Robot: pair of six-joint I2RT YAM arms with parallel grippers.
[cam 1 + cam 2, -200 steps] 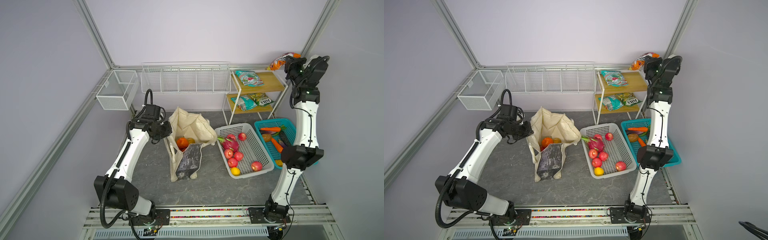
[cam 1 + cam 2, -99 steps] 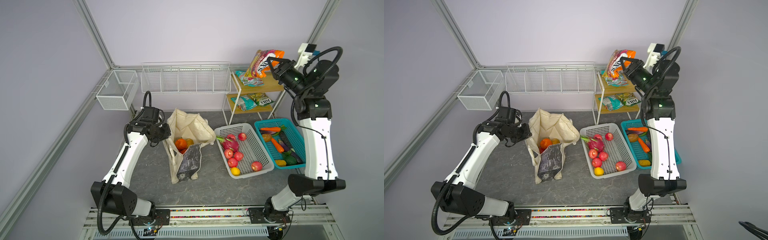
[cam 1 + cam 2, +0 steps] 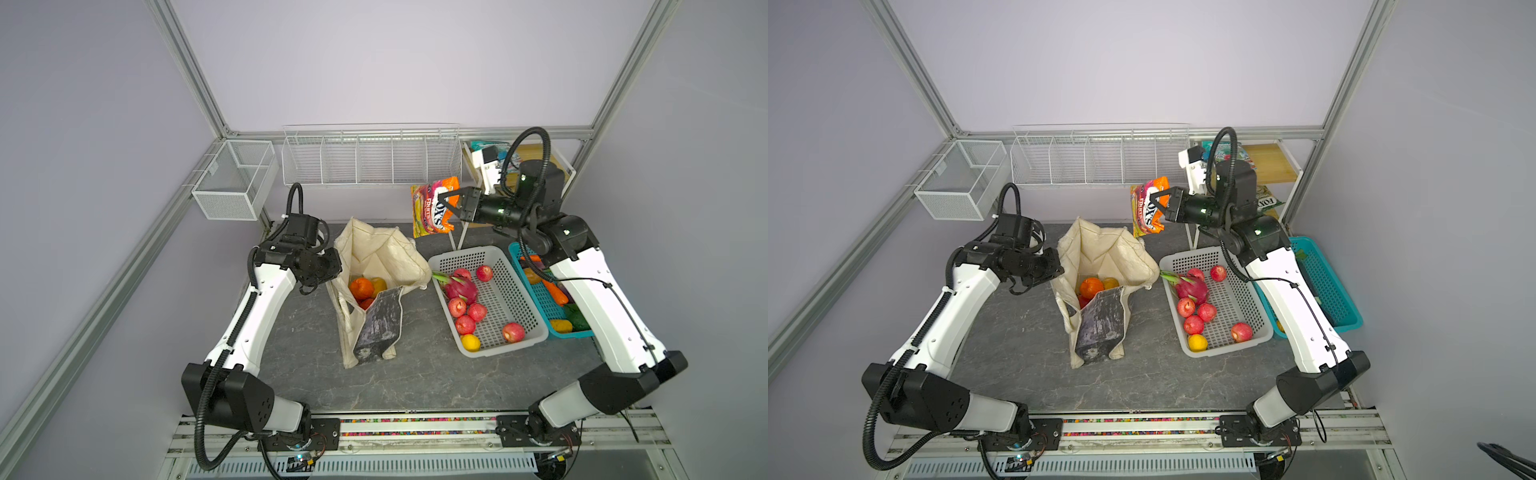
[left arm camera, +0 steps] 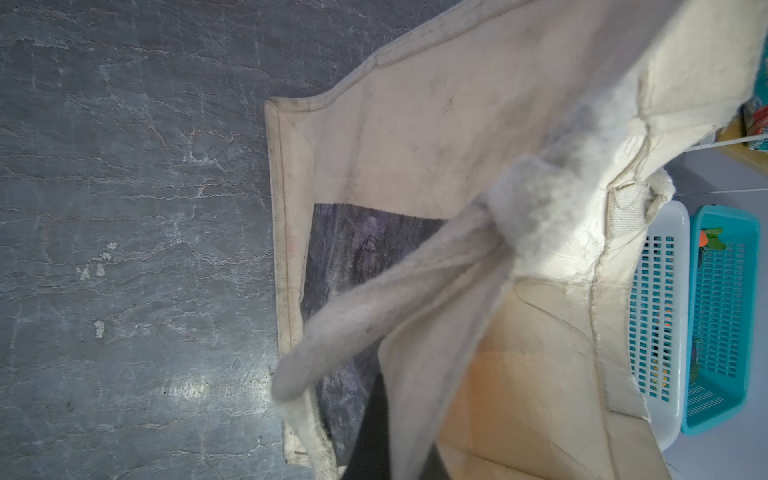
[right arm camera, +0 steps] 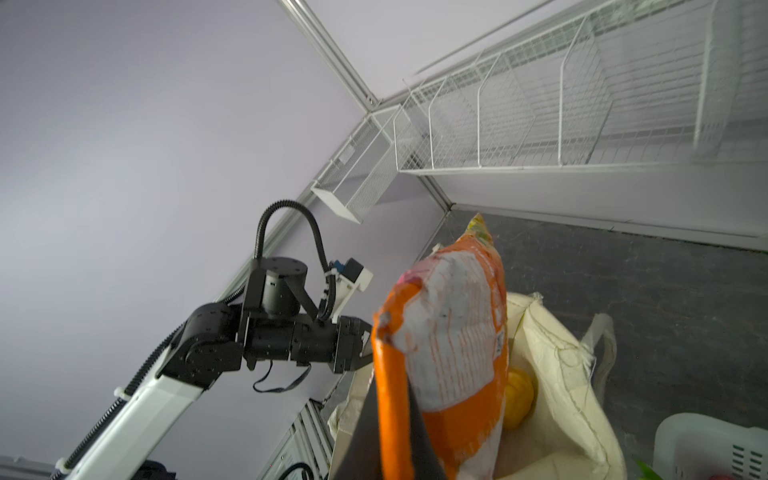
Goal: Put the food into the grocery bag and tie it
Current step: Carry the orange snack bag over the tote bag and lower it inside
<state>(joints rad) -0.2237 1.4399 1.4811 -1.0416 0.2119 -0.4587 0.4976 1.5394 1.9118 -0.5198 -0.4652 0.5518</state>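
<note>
Upper centre-right in both top views, the right gripper [image 3: 448, 204] is clamped tight on the orange packet [image 3: 430, 210], which hangs in the air just beside the upper-right corner of the bag [image 3: 384, 259]. At centre-left the left gripper [image 3: 332, 270] is closed, pinching the bag's left rim; its wrist view is filled with bunched cream fabric. The bag stands open mid-frame, with an orange [image 3: 360, 286] and a yellow fruit [image 3: 378, 284] inside. The white basket [image 3: 465, 252] holding apples [image 3: 477, 311] sits right of the bag, and the teal basket [image 3: 534, 309] is further right.
</note>
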